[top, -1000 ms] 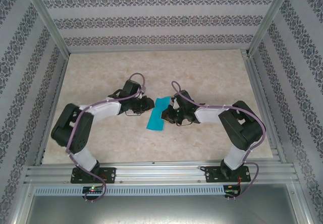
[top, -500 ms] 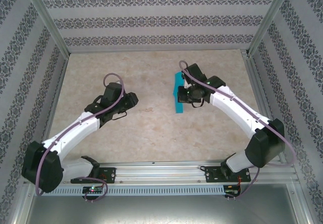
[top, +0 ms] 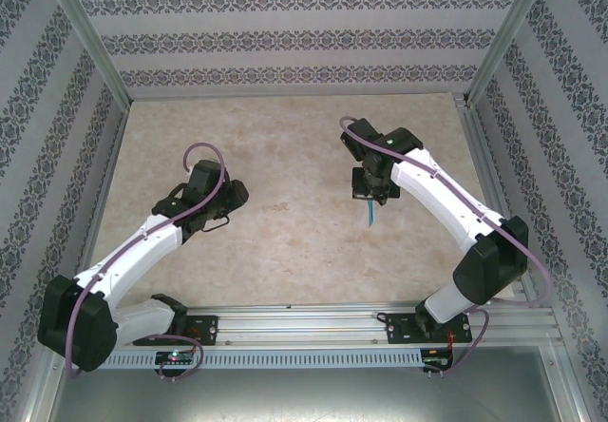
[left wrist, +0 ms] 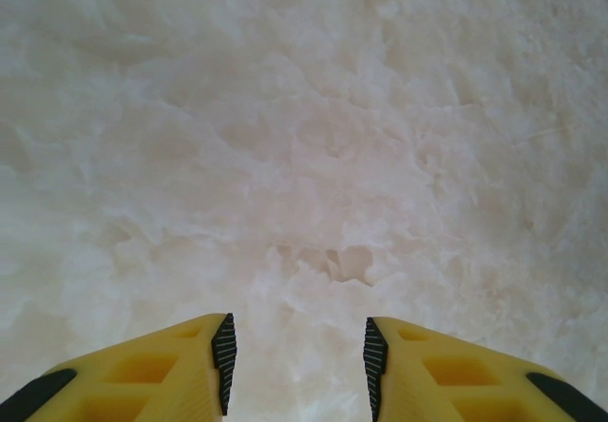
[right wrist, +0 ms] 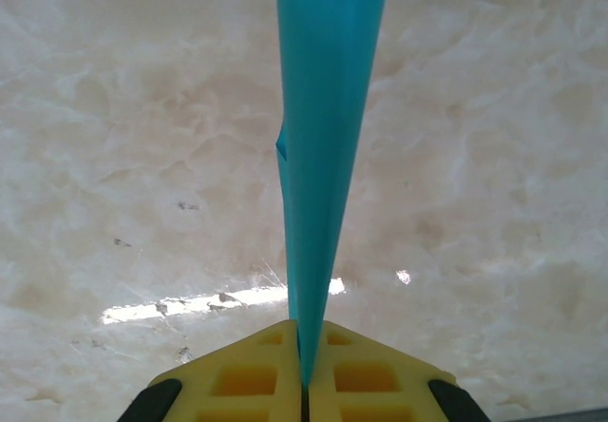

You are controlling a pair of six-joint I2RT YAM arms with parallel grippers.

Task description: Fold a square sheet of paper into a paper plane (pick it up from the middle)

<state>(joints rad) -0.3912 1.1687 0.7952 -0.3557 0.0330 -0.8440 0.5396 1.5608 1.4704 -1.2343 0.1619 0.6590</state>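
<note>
The paper plane [right wrist: 328, 108], a slim folded piece of teal-blue paper, is pinched at one end between the yellow fingers of my right gripper [right wrist: 304, 357], which is shut on it. From above, the paper plane [top: 367, 215] shows edge-on as a thin teal sliver hanging below the right gripper [top: 370, 194], over the right-centre of the table. My left gripper [top: 236, 194] hovers over the left-centre of the table, well apart from the paper. In the left wrist view the left gripper [left wrist: 296, 360] stands open with only bare tabletop between its fingers [left wrist: 190, 370].
The beige marble-patterned tabletop [top: 285, 137] is ringed by patterned walls and aluminium frame posts [top: 95, 51]. A metal rail [top: 304, 327] runs along the near edge at the arm bases.
The right arm has lifted the paper off the table and turned it edge-on, carrying it right and back. The left arm has pulled away to the left and stretched out.
</note>
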